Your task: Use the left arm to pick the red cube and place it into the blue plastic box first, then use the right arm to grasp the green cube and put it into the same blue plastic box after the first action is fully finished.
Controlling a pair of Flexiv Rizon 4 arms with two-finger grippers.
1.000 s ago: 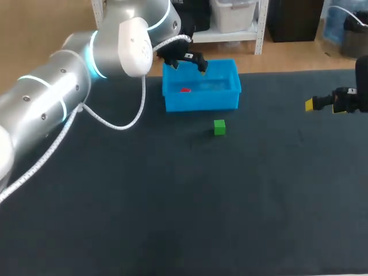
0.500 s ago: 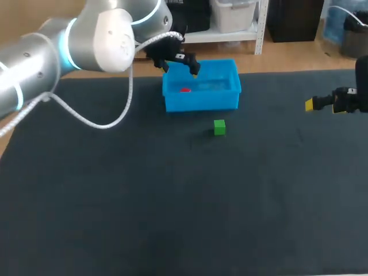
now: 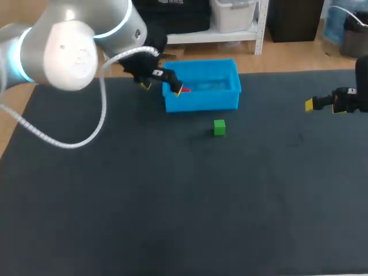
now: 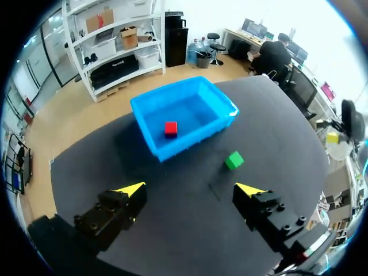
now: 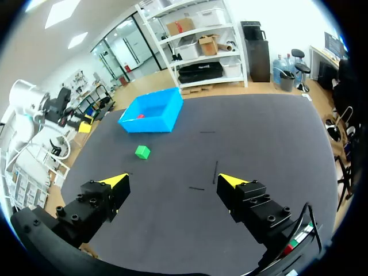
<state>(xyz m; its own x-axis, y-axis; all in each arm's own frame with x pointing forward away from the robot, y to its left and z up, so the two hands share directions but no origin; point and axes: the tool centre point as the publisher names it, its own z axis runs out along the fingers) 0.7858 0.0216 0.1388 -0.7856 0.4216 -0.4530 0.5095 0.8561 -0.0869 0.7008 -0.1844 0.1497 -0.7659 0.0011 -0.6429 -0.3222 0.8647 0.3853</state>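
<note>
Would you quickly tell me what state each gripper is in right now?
Left gripper: open, holding nothing.
Right gripper: open, holding nothing.

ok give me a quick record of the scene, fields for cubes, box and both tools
red cube: inside the blue box
green cube: on the table, in front of the box, apart from it
left tool: open, empty, by the box's left end
right tool: open, empty, far from both cubes
progress: first step done, green cube not yet picked
</note>
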